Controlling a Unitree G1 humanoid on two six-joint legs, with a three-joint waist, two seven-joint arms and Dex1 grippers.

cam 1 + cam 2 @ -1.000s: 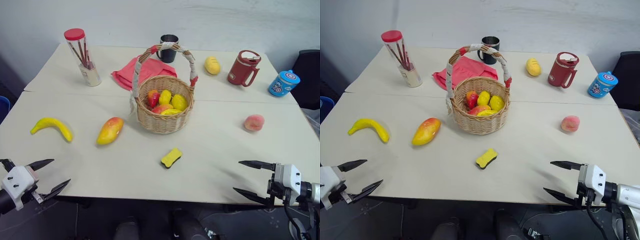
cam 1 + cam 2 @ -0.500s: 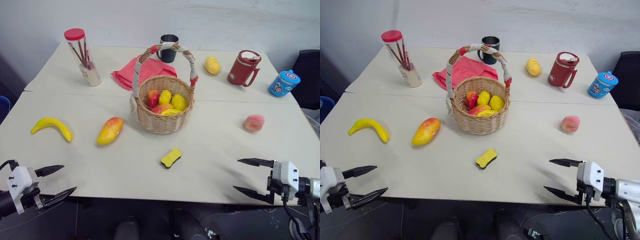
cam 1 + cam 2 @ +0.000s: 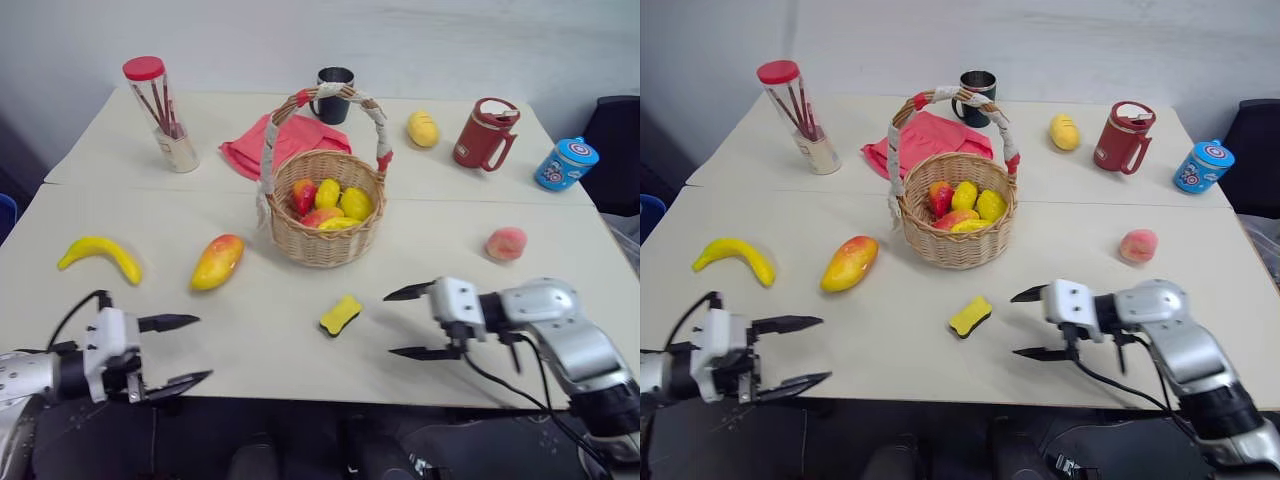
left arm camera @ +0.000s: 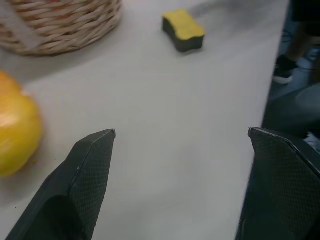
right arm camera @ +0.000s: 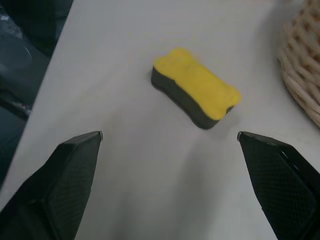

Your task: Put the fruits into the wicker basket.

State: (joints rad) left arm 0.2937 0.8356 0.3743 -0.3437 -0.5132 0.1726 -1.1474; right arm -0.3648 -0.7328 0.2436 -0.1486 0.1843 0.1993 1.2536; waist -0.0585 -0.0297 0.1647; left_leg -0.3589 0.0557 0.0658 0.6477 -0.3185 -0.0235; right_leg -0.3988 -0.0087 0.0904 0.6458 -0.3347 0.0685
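Right end effector: I see its fingers spread wide, empty, pointing toward my left, hovering over the near half of the surface. Yellow sponge just beyond its tips at 9 o'clock, not touched; my right wrist view has the sponge between the two fingers and a bit of basket weave at the frame edge.

Left end effector: also spread wide, empty, at the near left edge of the surface, pointing toward my right. Mango lies at its 12 o'clock, apart from it. In my left wrist view the mango sits beside one finger, with the sponge and basket further off.

Basket stands upright at the centre of the surface, already holding several small yellow and red fruits.

Loose fruits, outside the basket:
- mango, 8 o'clock, near
- banana, 8 o'clock, further out
- peach, 4 o'clock, well apart
- small yellow fruit, 1 o'clock, far side

Red cloth behind the basket at 11 o'clock.
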